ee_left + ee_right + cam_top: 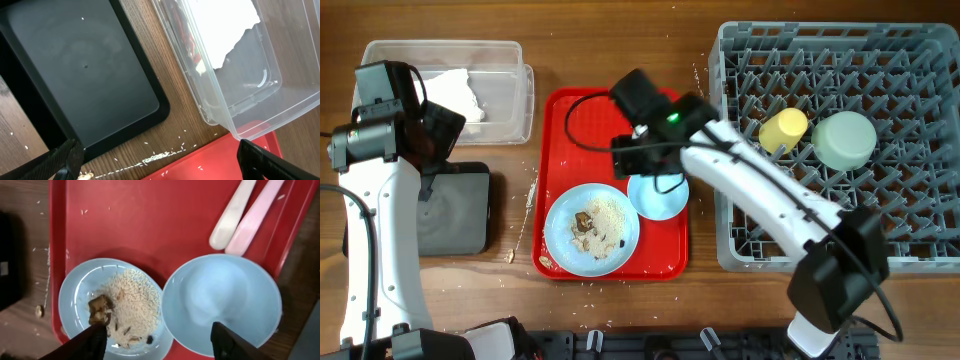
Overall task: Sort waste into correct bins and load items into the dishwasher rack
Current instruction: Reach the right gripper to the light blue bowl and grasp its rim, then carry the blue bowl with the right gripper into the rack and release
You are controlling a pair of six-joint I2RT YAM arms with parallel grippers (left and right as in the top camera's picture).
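Note:
A light blue plate with rice crumbs and brown scraps sits on the red tray next to an empty light blue bowl. My right gripper is open and empty above the gap between plate and bowl. The white and pink handles of the spoon and fork lie at the tray's far side. The yellow cup and pale green bowl lie in the grey rack. My left gripper is open and empty between the black tray and the clear tub, which holds white napkins.
The red serving tray lies mid-table between the clear tub, the black tray and the rack. Rice grains are scattered on the wood near the red tray's corner. Something red shows through the tub wall.

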